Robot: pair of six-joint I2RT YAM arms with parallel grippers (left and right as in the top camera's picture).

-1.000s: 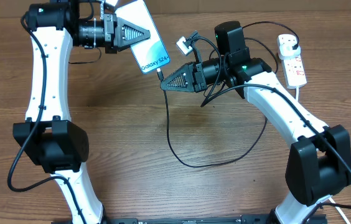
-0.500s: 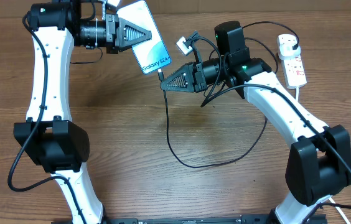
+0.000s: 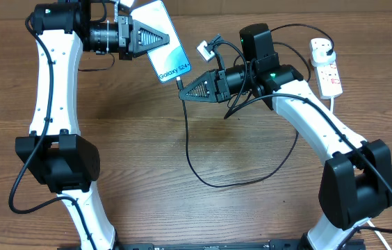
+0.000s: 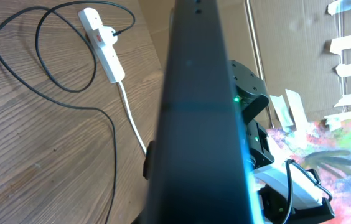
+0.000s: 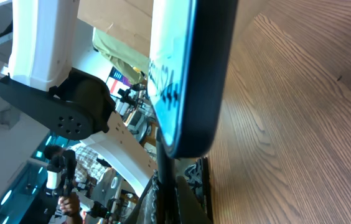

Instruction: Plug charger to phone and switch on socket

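left arm (image 3: 49, 83) extended to the far edge, left fingers (image 3: 149, 35) pinching the phone (image 3: 169, 54); right fingers (image 3: 199, 88) pinch the charger (image 3: 188, 142) tip

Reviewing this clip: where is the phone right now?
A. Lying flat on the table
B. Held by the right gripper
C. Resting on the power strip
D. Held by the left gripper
D: the left gripper is shut on the phone at its upper end, while the right gripper holds the charger tip at its lower edge.
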